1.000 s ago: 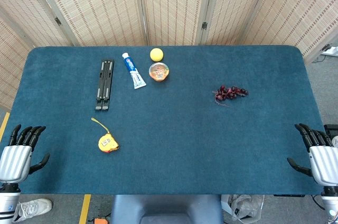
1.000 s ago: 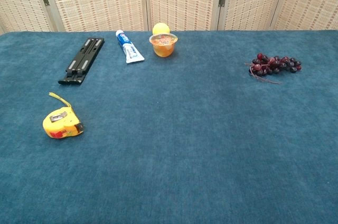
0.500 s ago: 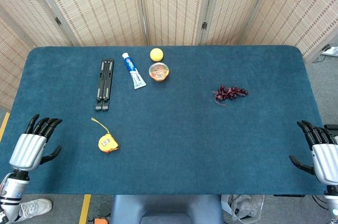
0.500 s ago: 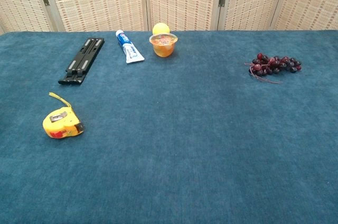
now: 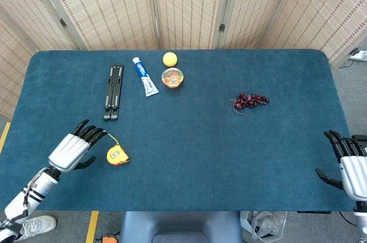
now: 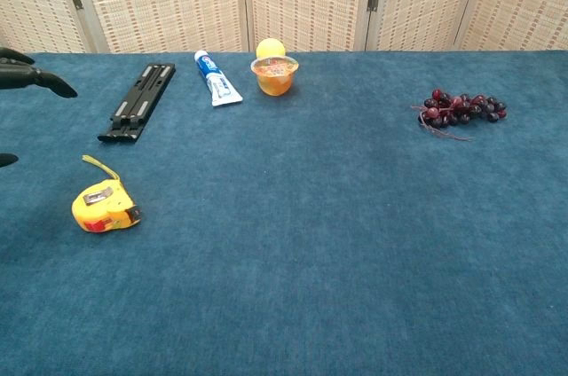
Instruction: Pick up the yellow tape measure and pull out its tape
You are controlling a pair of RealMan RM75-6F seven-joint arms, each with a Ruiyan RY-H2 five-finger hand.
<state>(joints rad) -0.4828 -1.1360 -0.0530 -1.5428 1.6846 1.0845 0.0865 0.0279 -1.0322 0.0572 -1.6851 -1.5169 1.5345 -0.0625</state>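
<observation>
yellow tape measure [image 5: 117, 155] lies untouched on the tabletop's [image 5: 200, 140] near-left area, the left robot hand [image 5: 74, 148] just beside it, empty and spread for grasping, while the right robot hand [image 5: 348, 165] idles unclenched at the right edge.

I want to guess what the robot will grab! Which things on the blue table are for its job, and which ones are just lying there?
For the job:
yellow tape measure
left hand, open, next to it, not touching yet

Just lying there:
black folding stand
toothpaste tube
yellow ball
fruit cup
grapes
right hand, open at the table's edge
</observation>
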